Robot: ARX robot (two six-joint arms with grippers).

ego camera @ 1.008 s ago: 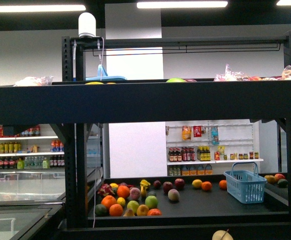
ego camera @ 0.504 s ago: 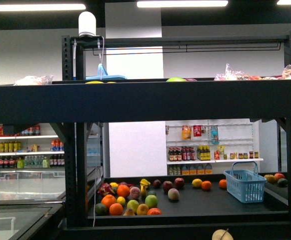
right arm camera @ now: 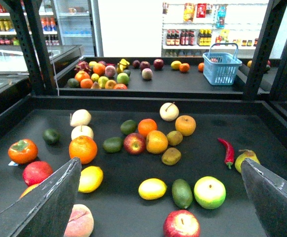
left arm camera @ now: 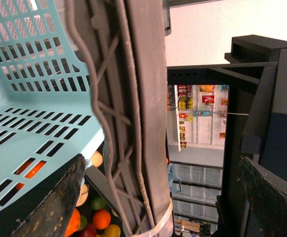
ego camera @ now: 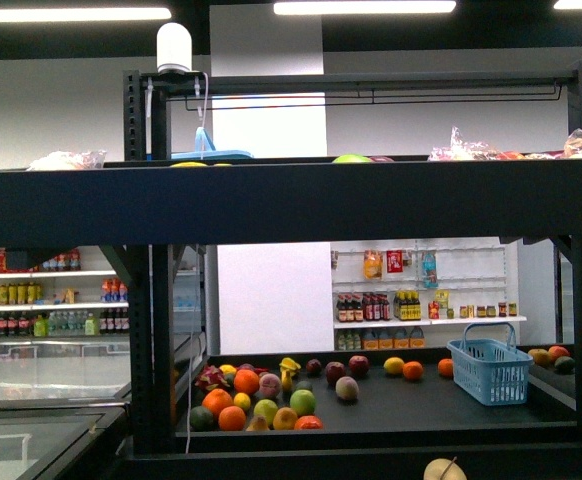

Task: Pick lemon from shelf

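Black shelf (ego camera: 291, 205) fills the front view. Its thick front board runs across mid-frame and the near deck lies below the view, so no arm and no lemon show there. Only a cream apple (ego camera: 444, 470) shows, clipped by the bottom edge. The right wrist view looks down on one deck with loose fruit scattered over it, probably laid out for picking.

Light blue basket (left arm camera: 30, 98) takes the upper left of the left wrist view. A grey post (left arm camera: 109, 123) runs down mid-frame between the fingers of the left gripper (left arm camera: 161, 159). Those jaws stand wide apart with nothing pinched. How the basket is carried can't be told; it is likely hung there to take the fruit.

Right gripper (right arm camera: 161, 163) has its fingers in the lower corners, spread fully and empty. It hovers over the fruit in what looks like a pre-grasp line-up.

Lemon (right arm camera: 152, 188) lies on the deck at lower centre of the right wrist view, clear of both fingers. It is just beside a dark green avocado (right arm camera: 182, 193), with a green apple (right arm camera: 209, 192) further right and a red apple (right arm camera: 181, 224) below. A yellow-orange fruit (right arm camera: 90, 178) at lower left could be mistaken for it. The peach (right arm camera: 78, 222) at the bottom edge is part hidden by a finger.
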